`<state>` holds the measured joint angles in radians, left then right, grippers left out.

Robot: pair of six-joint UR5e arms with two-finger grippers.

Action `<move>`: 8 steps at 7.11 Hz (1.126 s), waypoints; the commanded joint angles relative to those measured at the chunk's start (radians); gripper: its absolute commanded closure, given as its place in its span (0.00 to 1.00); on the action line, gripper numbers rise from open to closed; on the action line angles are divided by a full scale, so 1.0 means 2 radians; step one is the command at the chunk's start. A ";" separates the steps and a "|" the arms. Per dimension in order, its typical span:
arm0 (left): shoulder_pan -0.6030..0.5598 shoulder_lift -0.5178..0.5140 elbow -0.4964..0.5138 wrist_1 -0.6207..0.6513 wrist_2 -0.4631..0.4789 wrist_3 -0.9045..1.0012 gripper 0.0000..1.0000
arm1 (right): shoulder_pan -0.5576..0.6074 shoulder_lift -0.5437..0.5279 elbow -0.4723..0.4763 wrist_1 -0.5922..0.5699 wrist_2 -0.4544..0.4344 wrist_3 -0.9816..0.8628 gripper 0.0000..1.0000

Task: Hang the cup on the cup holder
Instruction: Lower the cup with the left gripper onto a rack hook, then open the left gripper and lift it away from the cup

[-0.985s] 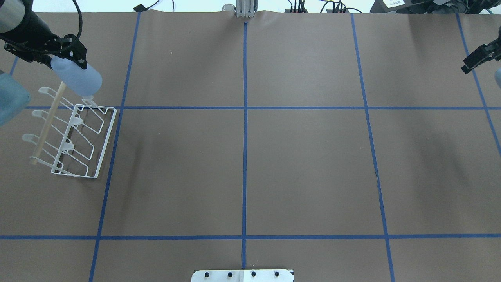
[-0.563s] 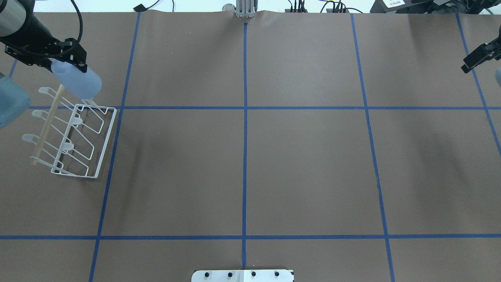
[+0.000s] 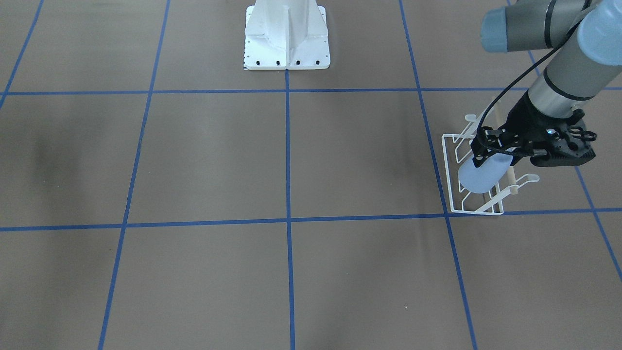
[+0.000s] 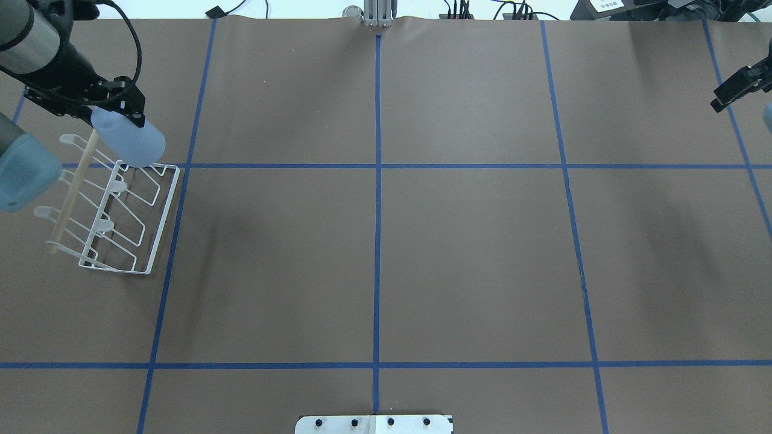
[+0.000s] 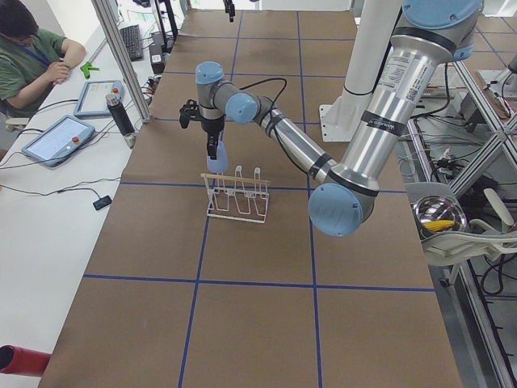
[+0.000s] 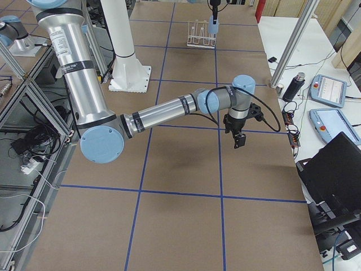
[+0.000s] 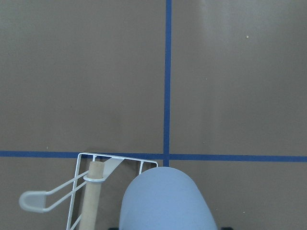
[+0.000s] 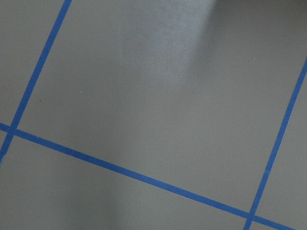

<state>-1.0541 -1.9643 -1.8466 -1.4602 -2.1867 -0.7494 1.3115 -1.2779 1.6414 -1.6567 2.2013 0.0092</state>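
Observation:
My left gripper (image 4: 116, 108) is shut on the pale blue cup (image 4: 130, 142) and holds it vertically just above the far end of the white wire cup holder (image 4: 158, 222). The cup's free end hangs over the holder's far corner, beside the wooden rod (image 4: 71, 196). In the front-facing view the cup (image 3: 480, 178) sits below the gripper (image 3: 500, 154), over the holder (image 3: 452, 194). The left wrist view shows the cup (image 7: 165, 201) beside the rod (image 7: 93, 191). My right gripper (image 4: 719, 103) is empty at the table's far right and is open.
Blue tape lines (image 4: 377, 241) divide the brown table into squares. The robot's white base plate (image 3: 286, 48) stands at the near middle edge. An operator (image 5: 28, 61) sits with tablets beyond the far edge. Cables and a bracket (image 4: 377, 15) lie along the far edge.
My left gripper has carried the cup a little to the right and nearer to me, and the cup now overlaps the holder's far corner. The right arm has not moved.

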 commanded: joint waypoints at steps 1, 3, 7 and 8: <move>0.008 0.000 0.014 -0.002 0.000 0.002 1.00 | 0.000 0.000 0.000 0.000 0.000 0.000 0.00; 0.008 0.007 0.018 -0.003 0.000 0.003 0.61 | 0.000 0.000 0.000 0.000 0.000 0.000 0.00; -0.017 0.039 -0.005 -0.009 0.000 0.055 0.02 | -0.001 -0.014 0.008 0.009 0.008 0.005 0.00; -0.030 0.048 -0.007 -0.009 0.000 0.063 0.02 | -0.001 -0.017 0.002 0.009 0.008 0.005 0.00</move>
<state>-1.0819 -1.8911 -1.8535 -1.4765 -2.1852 -0.6448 1.3107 -1.3038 1.6490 -1.6404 2.2170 0.0153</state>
